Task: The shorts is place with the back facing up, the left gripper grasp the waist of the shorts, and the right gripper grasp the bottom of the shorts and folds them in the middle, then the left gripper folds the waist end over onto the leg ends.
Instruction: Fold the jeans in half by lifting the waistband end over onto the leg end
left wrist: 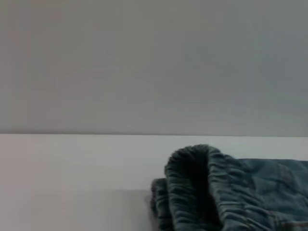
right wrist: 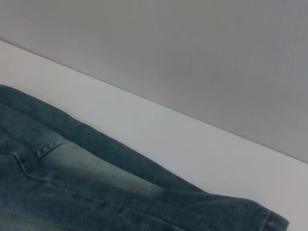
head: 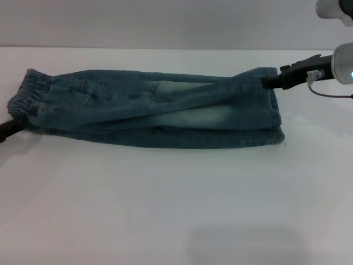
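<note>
The faded blue-green denim shorts [head: 154, 113] lie folded lengthwise in a long strip across the white table [head: 165, 210]. The puckered waist [head: 27, 94] is at the left end, and in the left wrist view the waist [left wrist: 202, 187] curls up off the table. Only a black tip of my left gripper [head: 11, 127] shows, tucked under the waist's near corner, its jaws wide open. The bottom [head: 274, 105] with its stitched hems is at the right end. My right gripper [head: 266, 82] pinches the far corner of that hem, and taut creases run towards it. The right wrist view shows the hem corner [right wrist: 269, 221].
A grey wall [head: 165, 22] rises behind the table's far edge. The right arm's grey-white wrist [head: 342, 63] hangs over the table's far right corner.
</note>
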{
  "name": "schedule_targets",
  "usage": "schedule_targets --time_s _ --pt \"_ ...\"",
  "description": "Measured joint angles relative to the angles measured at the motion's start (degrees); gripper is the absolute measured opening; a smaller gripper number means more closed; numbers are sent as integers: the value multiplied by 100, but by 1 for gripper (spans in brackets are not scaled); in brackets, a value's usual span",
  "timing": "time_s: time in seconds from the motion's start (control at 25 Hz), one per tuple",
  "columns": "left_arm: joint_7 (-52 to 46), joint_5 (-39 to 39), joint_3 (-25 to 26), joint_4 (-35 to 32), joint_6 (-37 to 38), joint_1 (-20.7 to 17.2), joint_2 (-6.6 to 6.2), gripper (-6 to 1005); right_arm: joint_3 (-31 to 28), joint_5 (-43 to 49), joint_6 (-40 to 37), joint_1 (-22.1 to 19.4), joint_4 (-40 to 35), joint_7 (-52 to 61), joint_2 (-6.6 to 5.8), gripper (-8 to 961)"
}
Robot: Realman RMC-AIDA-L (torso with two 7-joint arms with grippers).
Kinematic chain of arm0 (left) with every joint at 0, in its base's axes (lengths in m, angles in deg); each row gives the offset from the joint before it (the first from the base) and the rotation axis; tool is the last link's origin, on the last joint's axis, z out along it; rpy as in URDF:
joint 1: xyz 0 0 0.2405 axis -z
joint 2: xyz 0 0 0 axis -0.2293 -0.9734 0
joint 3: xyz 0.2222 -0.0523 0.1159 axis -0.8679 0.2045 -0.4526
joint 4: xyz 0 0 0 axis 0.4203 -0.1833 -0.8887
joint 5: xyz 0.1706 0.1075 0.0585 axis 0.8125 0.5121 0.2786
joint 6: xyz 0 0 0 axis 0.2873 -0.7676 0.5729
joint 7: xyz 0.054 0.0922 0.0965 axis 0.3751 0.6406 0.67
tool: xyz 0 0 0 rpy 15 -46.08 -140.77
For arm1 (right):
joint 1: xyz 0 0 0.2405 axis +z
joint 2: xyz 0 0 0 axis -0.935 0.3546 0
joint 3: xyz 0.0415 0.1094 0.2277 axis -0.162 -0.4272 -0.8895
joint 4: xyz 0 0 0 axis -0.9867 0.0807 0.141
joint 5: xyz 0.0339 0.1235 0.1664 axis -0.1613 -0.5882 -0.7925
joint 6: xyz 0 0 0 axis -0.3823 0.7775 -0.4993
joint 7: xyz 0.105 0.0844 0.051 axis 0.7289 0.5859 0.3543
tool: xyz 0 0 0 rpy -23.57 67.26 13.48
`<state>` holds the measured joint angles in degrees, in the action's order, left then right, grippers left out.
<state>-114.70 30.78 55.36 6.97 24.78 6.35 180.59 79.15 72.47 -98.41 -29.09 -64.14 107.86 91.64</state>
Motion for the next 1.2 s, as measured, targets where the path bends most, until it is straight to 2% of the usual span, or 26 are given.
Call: schedule_targets --time_s 0.16,0.24,0.56,1.2 --pt "1 -1 -2 51 -183 76 12 859 0 0 -4 -10 -5 -1 0 576" --pt "3 -1 -24 188 -443 232 16 859 0 0 -5 -13 -5 -1 0 576" --pt "5 7 -216 297 -577 460 16 858 0 -5 24 -46 -18 -26 -5 575" --pt "5 9 -618 373 -691 571 2 857 -5 -70 53 -159 -167 -63 -3 575"
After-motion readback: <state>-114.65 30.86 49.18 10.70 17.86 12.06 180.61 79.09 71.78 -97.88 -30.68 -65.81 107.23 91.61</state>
